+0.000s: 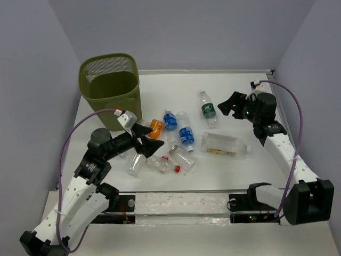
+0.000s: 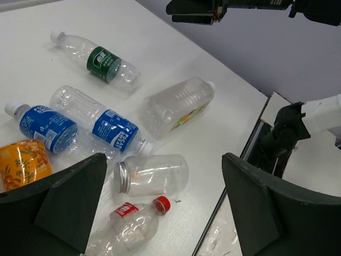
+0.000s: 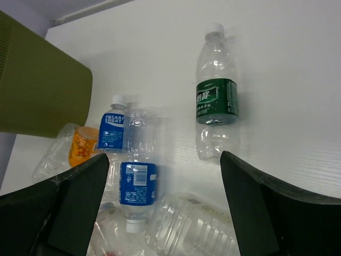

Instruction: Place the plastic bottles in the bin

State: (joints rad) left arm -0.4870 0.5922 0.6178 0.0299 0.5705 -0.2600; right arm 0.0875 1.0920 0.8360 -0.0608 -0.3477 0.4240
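Approach step: plastic bottles (image 1: 185, 133) lie scattered mid-desk (image 1: 250, 178), bin (image 1: 109, 68) at 10 o'clock; left gripper (image 1: 148, 140) and right gripper (image 1: 228, 104) spread, empty, above them; next: lower onto one bottle, close

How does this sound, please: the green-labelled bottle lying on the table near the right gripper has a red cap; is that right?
Not quite: the green-labelled bottle has a white cap, as the right wrist view shows; it does lie on the table near the right gripper.
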